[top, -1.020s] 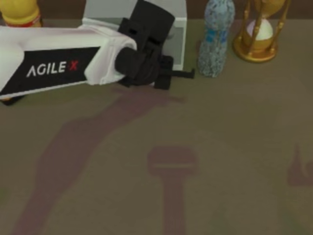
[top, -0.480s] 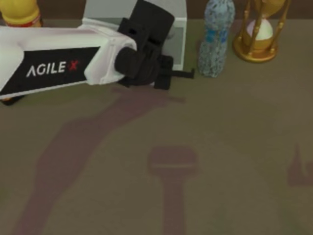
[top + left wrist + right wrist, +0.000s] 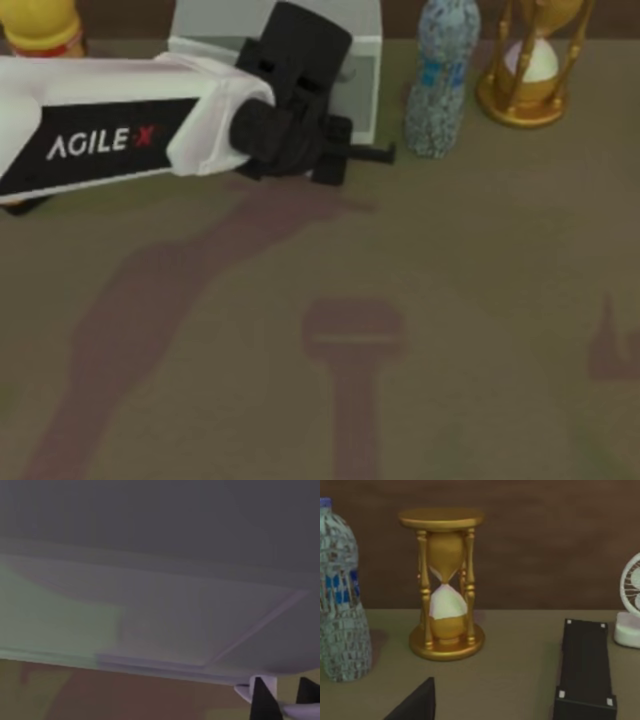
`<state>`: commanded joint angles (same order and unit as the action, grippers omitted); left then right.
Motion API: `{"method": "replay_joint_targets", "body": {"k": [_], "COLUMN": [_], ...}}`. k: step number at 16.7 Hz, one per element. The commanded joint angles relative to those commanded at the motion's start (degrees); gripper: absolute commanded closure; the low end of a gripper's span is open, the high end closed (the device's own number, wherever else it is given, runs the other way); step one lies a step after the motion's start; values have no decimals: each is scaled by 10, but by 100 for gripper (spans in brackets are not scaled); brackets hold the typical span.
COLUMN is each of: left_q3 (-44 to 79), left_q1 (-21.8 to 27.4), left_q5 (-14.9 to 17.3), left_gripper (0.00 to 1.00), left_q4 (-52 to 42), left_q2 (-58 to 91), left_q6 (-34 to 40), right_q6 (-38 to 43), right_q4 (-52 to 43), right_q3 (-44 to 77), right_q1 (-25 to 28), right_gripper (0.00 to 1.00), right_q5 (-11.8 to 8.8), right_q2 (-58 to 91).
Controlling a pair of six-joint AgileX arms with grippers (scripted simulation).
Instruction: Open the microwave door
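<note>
The silver-grey microwave (image 3: 225, 25) stands at the back of the table, left of centre. My left arm reaches in from the left, and its gripper (image 3: 345, 148) sits against the front of the microwave, hiding most of the microwave door. In the left wrist view the microwave door (image 3: 165, 610) fills the picture, with a greenish patch showing behind its window. The white handle (image 3: 267, 682) lies between the two dark tips of the left gripper (image 3: 280, 697), which is shut on it. My right gripper is outside the top view; one of its fingertips (image 3: 422, 700) shows low over bare table.
A speckled water bottle (image 3: 440, 80) and a gold hourglass (image 3: 535, 65) stand right of the microwave. A yellow object (image 3: 40, 25) sits at the back left. A black box (image 3: 585, 670) and a white fan (image 3: 630, 605) lie near the right arm.
My left arm and its gripper have shifted slightly to the left and a little towards the front. The microwave body, the bottle and the hourglass have stayed put.
</note>
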<state>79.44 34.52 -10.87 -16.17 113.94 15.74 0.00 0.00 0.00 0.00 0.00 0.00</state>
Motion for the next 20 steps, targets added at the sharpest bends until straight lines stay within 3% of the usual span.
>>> {"method": "replay_joint_targets", "body": {"k": [6,20], "left_q3": [-28,-28], "left_q1": [-10,-10], "left_q5": [21,21], "left_gripper": [100,100], "left_q4": [15,15], "left_q2": [-21,-21], "left_q6": [-32,-32], "right_q6": [0,0], "right_q4": [0,0], "right_q3": [0,0], "right_q1": [0,0], "right_gripper": [0,0], "right_q5": [0,0], "right_q2": [0,0]}}
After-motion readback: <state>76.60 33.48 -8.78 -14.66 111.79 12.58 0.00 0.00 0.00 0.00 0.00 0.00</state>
